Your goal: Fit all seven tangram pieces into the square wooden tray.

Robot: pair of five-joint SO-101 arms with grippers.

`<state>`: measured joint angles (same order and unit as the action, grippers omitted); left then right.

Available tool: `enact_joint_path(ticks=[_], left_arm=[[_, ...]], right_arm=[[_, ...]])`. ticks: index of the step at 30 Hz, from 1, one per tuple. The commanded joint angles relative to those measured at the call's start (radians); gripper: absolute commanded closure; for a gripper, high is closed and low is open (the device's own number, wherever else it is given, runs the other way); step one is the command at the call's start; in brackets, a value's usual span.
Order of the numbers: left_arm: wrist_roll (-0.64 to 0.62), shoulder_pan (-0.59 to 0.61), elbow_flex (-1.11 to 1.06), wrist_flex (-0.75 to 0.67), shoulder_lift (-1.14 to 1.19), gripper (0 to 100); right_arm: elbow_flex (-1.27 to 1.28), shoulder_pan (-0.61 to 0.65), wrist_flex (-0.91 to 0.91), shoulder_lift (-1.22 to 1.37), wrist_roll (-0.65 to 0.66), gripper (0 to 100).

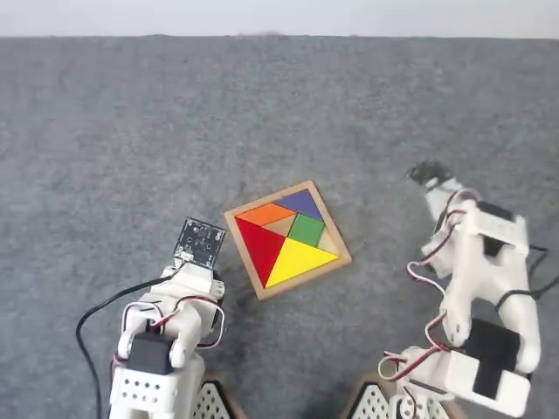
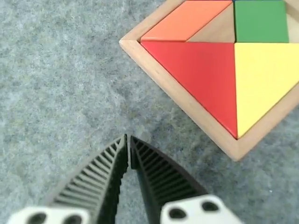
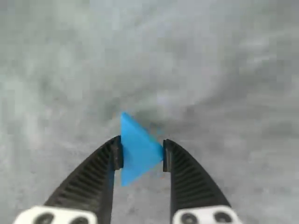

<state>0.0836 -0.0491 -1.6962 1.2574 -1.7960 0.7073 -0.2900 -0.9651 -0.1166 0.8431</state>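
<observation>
From above, the wooden tray [image 1: 306, 279] sits mid-table with bare gaps; at the left wrist, the left gripper [image 2: 129, 138] rests pressed together beside its corner; at the right wrist, the right gripper [image 3: 140, 142] pinches a blue triangle [image 3: 135, 151], presumably to fill one.

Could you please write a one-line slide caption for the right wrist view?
Right end effector shut on the blue triangle, with the grey table cover beyond it.

Left tool [image 2: 128, 138] pinched closed; right tool [image 3: 141, 143] clamped around a blue triangle [image 3: 135, 156].
</observation>
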Motion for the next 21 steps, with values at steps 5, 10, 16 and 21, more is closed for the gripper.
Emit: enact_joint_path(ticks=[5, 10, 16, 21], left_arm=[[-0.005, 0.005, 0.012, 0.005, -0.021, 99], [-0.005, 0.005, 0.012, 0.005, -0.021, 99], [-0.005, 0.005, 0.012, 0.005, -0.021, 99], [-0.005, 0.005, 0.012, 0.005, -0.021, 99]], right_arm=[[-0.232, 0.199, -0.127, -0.012, -0.175, 99.0], [-0.311, 0.423, -0.179, -0.002, -0.244, 99.0], [-0.324, 0.633, -0.173, -0.001, -0.239, 99.0], [-0.324, 0.716, -0.173, 0.001, -0.170, 99.0]])
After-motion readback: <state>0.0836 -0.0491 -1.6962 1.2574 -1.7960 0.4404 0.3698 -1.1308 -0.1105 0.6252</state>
